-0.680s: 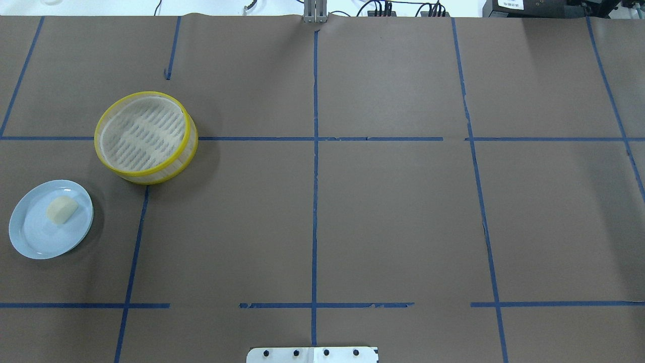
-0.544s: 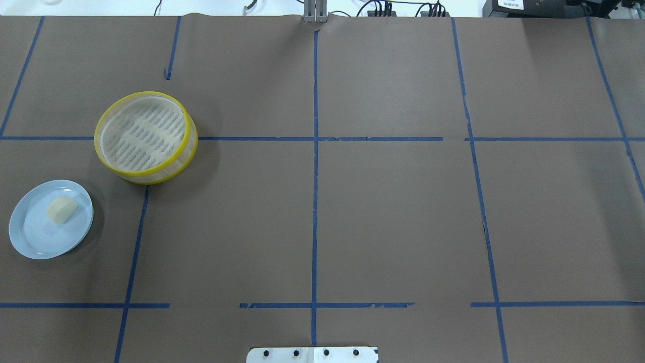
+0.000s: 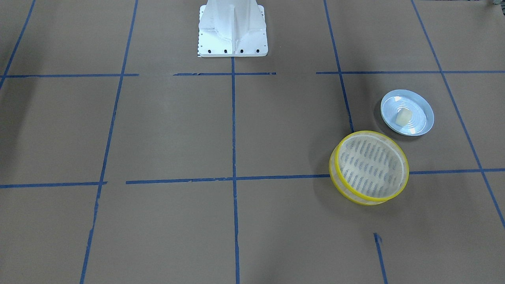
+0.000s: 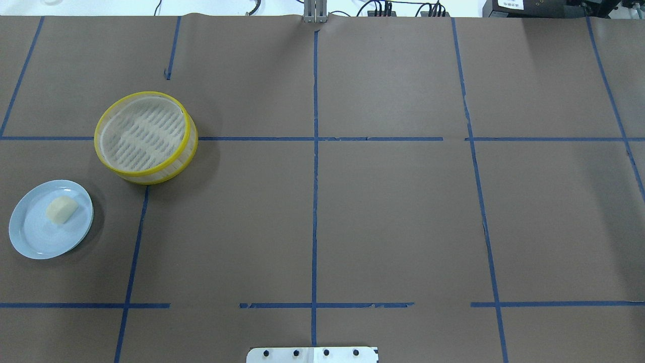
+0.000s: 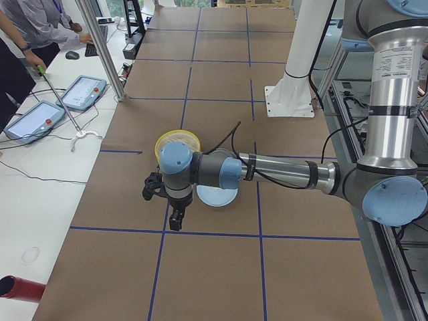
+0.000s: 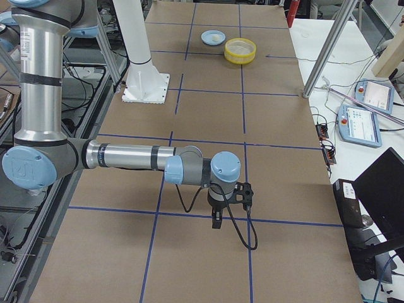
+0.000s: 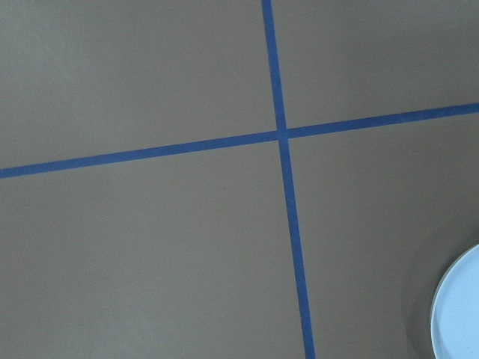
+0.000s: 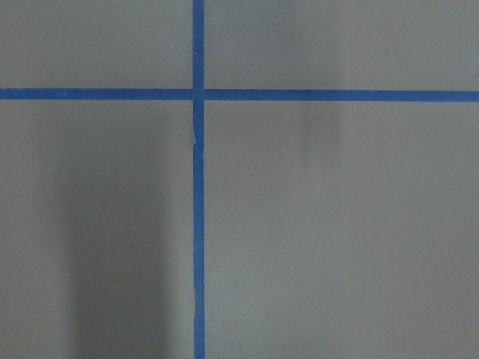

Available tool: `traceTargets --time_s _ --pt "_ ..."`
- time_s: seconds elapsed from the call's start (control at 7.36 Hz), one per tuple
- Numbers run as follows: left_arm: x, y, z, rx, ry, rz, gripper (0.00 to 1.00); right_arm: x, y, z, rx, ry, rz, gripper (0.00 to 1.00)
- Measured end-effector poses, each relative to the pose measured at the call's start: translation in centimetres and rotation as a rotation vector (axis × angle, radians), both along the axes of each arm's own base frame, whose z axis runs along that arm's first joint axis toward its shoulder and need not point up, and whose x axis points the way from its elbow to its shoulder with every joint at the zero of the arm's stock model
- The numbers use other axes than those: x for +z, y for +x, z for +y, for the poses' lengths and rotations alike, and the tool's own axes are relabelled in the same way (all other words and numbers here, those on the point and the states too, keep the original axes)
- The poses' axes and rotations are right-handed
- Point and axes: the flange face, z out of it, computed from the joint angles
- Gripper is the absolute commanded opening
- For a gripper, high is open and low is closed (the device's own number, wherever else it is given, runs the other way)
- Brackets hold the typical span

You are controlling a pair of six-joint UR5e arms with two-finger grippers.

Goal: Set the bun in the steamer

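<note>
Listing, on a brown paper-covered table point(image 4: 393, 212) gridded in blue tape:

- Small cream-white, soft, rounded lump, the bun point(image 4: 61, 209). It lies on a pale blue ridged round plate point(image 4: 38, 239), off-centre on the side nearer the basket. Its long axis runs diagonally, roughly toward that basket.
- Round shallow basket with yellow rims, translucent sides and a slatted floor, the steamer point(image 4: 143, 132). Empty; it stands near the plate but does not touch it.
- Black two-finger left gripper point(image 5: 175, 223). It points down just beside the plate, on the outer, table-end side. Its wrist camera catches only the plate's rim. Whether the jaws are apart or together cannot be told.
- Black two-finger right gripper point(image 6: 216, 222). Well apart, at the opposite end; jaw state likewise cannot be told.

Judgement: the left arm is the nearer. The bun lies inboard of its jaws, so a short sideways shift comes before any descent.
</note>
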Motion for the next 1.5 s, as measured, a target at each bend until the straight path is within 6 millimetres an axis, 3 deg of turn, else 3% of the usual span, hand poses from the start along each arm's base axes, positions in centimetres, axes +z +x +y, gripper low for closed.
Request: traceTargets --time_s 0.27,0.41,0.68,0.95,1.09,1.5 --pt "-6.2 2.3 -0.8 -0.081 0.013 0.013 1.00 0.0 0.0 0.0 0.001 0.000 0.000 1.00" --pt "-9.2 5.0 -0.5 -0.094 0.010 0.030 1.00 0.0 0.0 0.0 0.001 0.000 0.000 1.00" --pt "-12.6 11.7 0.5 -0.087 -0.043 0.064 1.00 0.0 0.0 0.0 0.000 0.000 0.000 1.00" --pt "-13.5 17.7 1.8 -0.075 -0.119 0.068 1.00 0.0 0.0 0.0 0.000 0.000 0.000 1.00" --pt "-12.9 20.5 2.5 -0.079 -0.141 0.041 1.00 0.0 0.0 0.0 0.000 0.000 0.000 1.00" --pt "-9.0 25.8 4.7 -0.087 -0.161 0.044 1.00 0.0 0.0 0.0 0.000 0.000 0.000 1.00"
